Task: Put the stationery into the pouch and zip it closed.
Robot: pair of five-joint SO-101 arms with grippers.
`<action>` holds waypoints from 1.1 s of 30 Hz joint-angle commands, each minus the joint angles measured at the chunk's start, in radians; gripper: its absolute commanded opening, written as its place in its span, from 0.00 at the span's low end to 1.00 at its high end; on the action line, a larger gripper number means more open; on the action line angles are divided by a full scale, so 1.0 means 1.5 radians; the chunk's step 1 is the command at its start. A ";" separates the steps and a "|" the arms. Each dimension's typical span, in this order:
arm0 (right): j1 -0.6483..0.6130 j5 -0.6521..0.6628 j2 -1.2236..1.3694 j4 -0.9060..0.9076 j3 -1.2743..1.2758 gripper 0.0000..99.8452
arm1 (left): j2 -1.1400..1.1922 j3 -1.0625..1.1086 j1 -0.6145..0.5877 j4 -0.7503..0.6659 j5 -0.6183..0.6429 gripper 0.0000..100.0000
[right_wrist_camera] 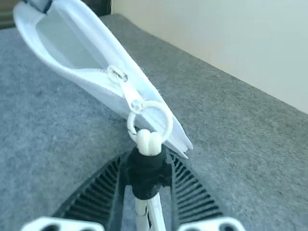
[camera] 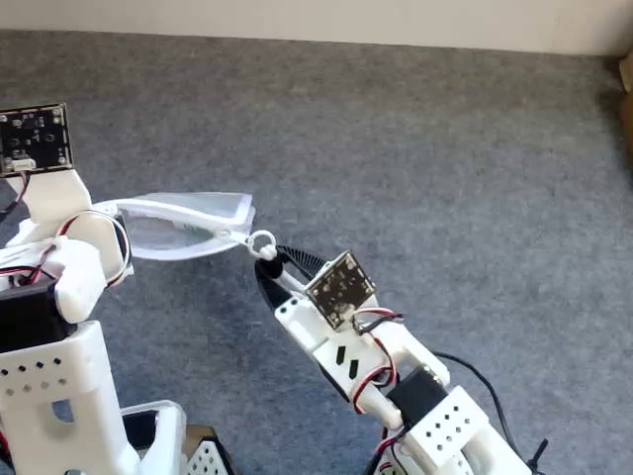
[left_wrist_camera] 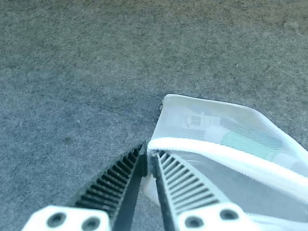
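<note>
The white mesh pouch (camera: 188, 223) hangs stretched between the two arms over the grey carpeted surface (camera: 445, 148). Through the mesh, stationery (left_wrist_camera: 240, 142) shows inside, one piece pale green, the rest too faint to name. The mouth gapes open along the top edge, with the zipper slider (right_wrist_camera: 116, 74) sitting near one end.

The pouch's long axis runs from one arm to the other. Its slider end points toward the right arm, and the ring (right_wrist_camera: 167, 115) on the pull dangles off that corner.

The left gripper (left_wrist_camera: 147, 151) is pressed together on the far end's white edging. The right arm reaches in low from the near side. The right gripper (right_wrist_camera: 147, 161) pinches the black toggle (right_wrist_camera: 144, 175) on the cord below the ring.
</note>
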 commanded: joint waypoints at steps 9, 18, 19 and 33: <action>-0.043 0.071 -0.029 0.040 0.011 0.00 | 0.005 0.008 0.009 -0.006 -0.003 0.11; -0.043 0.084 -0.028 0.043 0.013 0.00 | 0.005 -0.004 0.093 -0.007 -0.001 0.18; -0.044 0.103 -0.027 0.046 0.014 0.00 | 0.005 -0.011 0.106 -0.006 -0.002 0.18; -0.149 0.203 -0.030 0.069 0.074 0.00 | 0.009 -0.117 0.293 -0.006 -0.019 0.18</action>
